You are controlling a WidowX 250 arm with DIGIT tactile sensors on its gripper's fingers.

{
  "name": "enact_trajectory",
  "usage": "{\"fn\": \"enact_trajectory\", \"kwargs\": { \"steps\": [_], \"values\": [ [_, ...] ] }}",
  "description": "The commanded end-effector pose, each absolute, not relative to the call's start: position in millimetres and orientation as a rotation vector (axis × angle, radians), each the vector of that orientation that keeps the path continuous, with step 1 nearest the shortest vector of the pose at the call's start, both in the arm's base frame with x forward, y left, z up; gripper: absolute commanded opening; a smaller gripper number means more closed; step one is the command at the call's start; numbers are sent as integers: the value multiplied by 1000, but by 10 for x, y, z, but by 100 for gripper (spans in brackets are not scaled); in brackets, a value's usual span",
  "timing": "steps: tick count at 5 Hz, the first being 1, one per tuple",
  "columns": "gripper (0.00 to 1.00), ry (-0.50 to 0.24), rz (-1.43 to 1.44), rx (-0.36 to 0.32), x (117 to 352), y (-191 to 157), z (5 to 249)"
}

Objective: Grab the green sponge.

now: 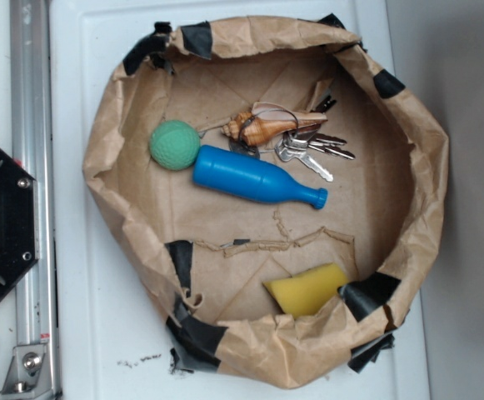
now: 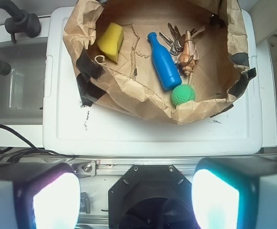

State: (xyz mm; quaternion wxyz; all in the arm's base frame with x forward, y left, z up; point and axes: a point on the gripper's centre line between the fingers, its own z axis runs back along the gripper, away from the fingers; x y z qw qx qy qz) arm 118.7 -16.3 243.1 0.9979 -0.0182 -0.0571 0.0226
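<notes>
Gripper (image 2: 136, 191) jaws spread wide, empty, well short of the paper nest (image 2: 143, 102). Green sponge (image 2: 110, 41), actually yellow, lies far ahead-left against the nest wall. Best approach judged from above, clearing the rim, pads squeezing the wedge's flat sides, away from the blue bottle (image 2: 163, 60).

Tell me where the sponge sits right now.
The sponge lies inside the paper nest, at its lower-right wall in the exterior view, apart from the blue bottle above it.

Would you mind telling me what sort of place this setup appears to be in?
Probably a lab bench for robot tests: a taped brown paper bin of odd items sits on a white plastic lid, beside a metal rail and the black robot base.
</notes>
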Motion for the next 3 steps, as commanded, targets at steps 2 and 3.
{"fn": "enact_trajectory", "kwargs": {
  "steps": [2, 3],
  "values": [
    [100, -159, 179, -17, 1629, -166, 2149],
    [100, -158, 304, -82, 1942, -108, 1937]
  ]
}}
